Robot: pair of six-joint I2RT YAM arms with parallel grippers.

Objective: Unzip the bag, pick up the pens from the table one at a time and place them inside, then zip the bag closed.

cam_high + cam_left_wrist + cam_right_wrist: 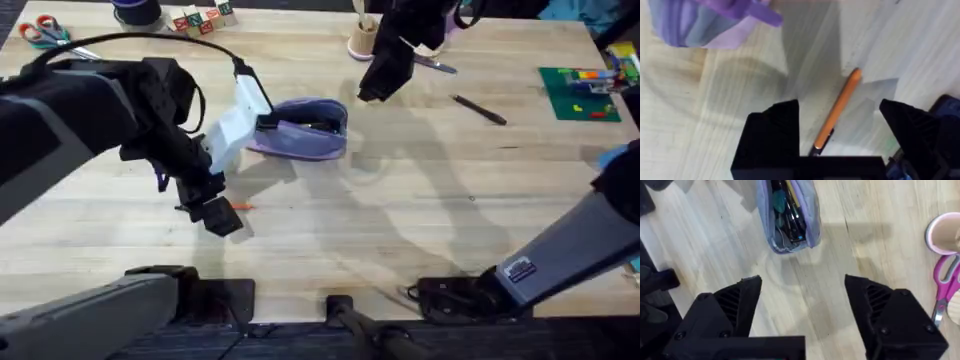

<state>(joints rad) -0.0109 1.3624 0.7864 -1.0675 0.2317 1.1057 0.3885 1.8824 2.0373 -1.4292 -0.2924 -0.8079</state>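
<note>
The left arm reaches in from the counter's near left corner and bends down toward the left middle of the counter, its gripper [215, 208] low over the surface with the jaws spread wide, the black fingers [774, 131] well apart. The right arm rises from the near right corner and stretches toward the far edge, where its gripper [383, 75] hangs above the counter. Its jaws also stand wide open, nothing between the fingers [732, 305].

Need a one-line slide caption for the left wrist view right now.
Left end effector, open, straddles the orange pen lying on the table, the open purple bag beyond.
</note>
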